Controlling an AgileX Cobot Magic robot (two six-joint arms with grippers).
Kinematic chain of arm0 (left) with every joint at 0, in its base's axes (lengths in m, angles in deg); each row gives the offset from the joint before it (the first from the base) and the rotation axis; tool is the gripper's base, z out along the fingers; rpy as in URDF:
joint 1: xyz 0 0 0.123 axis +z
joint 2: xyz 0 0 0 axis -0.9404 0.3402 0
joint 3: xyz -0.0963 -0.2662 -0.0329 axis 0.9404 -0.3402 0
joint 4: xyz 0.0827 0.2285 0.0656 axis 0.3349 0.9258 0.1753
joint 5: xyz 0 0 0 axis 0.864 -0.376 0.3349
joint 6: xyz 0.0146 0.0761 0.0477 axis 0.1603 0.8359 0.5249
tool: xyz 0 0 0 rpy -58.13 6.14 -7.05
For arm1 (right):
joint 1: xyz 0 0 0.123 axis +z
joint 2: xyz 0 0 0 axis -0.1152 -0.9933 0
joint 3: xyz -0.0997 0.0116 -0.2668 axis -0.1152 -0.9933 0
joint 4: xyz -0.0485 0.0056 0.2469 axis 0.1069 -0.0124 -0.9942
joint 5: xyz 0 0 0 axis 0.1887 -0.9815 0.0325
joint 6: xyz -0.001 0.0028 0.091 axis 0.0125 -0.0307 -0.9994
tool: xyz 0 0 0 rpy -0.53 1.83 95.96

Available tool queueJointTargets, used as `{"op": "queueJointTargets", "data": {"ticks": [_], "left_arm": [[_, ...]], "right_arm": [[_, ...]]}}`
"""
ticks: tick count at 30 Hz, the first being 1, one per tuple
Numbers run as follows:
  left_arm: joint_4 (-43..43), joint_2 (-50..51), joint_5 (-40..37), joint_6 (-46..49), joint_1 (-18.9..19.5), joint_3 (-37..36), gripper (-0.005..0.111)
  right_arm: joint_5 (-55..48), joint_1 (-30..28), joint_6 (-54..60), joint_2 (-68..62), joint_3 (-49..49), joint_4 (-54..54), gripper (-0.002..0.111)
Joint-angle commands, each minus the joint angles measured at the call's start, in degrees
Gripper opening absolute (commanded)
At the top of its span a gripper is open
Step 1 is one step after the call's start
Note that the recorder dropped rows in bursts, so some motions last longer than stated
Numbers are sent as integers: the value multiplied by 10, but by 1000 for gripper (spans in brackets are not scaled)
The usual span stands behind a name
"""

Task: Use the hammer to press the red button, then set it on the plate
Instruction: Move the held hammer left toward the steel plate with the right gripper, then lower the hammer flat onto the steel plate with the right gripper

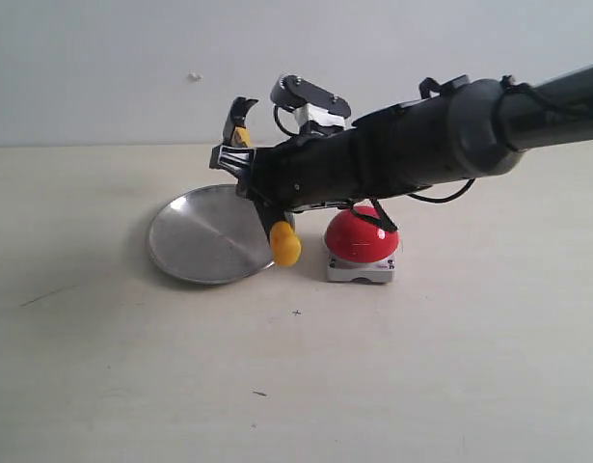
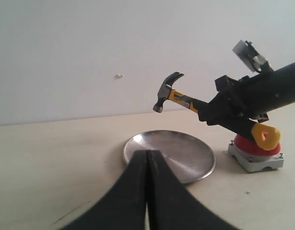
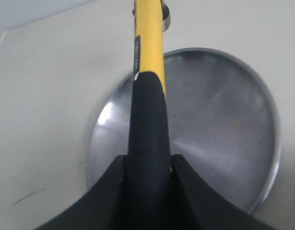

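Right tool [image 3: 148,165] is clamped on the hammer's [image 2: 178,97] black handle. The hammer hangs tilted over the plate [image 1: 195,241], head up and yellow end low by the red button [image 1: 359,234]. Left tool [image 2: 147,160] is pinched together, empty, sitting back.

Right arm [image 1: 412,145]: a thick matte black tube is seen, joined to a slimmer, glossier dark shaft. Small pale screws [image 1: 298,188] are dotted along the casing. Thin black cables [image 1: 441,200] are looped around it. A black-and-white bracket [image 1: 310,101] is mounted on top. Left gripper [image 2: 147,155]: smooth black jaws, tapered to narrow tips.
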Motion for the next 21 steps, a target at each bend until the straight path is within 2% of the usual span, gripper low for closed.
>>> {"op": "queueJointTargets", "data": {"ticks": [1, 5, 8, 9, 11, 16, 21], "left_arm": [[2, -3, 0, 0, 1, -2, 0], [2, -3, 0, 0, 1, -2, 0], [2, -3, 0, 0, 1, -2, 0], [2, -3, 0, 0, 1, -2, 0], [2, -3, 0, 0, 1, -2, 0], [2, -3, 0, 0, 1, -2, 0], [2, -3, 0, 0, 1, -2, 0]], "right_arm": [[128, 32, 30, -5, 31, 2, 0], [187, 71, -47, -7, 46, 94, 0], [271, 104, -217, -9, 42, 227, 0], [291, 121, -279, -14, 41, 301, 0], [295, 130, -354, -26, 41, 363, 0], [243, 120, -380, -68, 41, 361, 0], [256, 120, -415, -79, 43, 369, 0]]}}
